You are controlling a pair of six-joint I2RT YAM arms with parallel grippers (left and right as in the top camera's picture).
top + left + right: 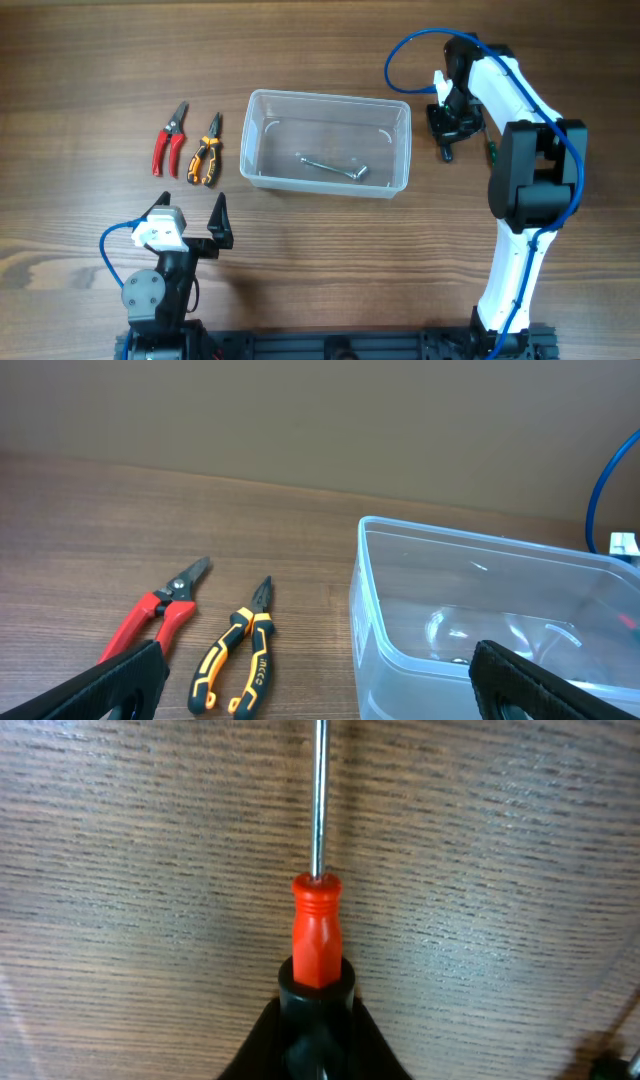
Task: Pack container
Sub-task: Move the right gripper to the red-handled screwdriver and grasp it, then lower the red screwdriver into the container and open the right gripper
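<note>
The clear plastic container stands mid-table with a metal socket wrench lying inside; it also shows in the left wrist view. Red-handled snips and orange-and-black pliers lie left of it, also seen in the left wrist view as snips and pliers. My left gripper is open and empty, near the table's front, in front of the pliers. My right gripper, right of the container, is shut on a screwdriver with a red and black handle and a steel shaft, low over the table.
A blue cable loops from the right arm above the container's right end. A small dark green item lies beside the right arm. Wooden tabletop stretches to the far left.
</note>
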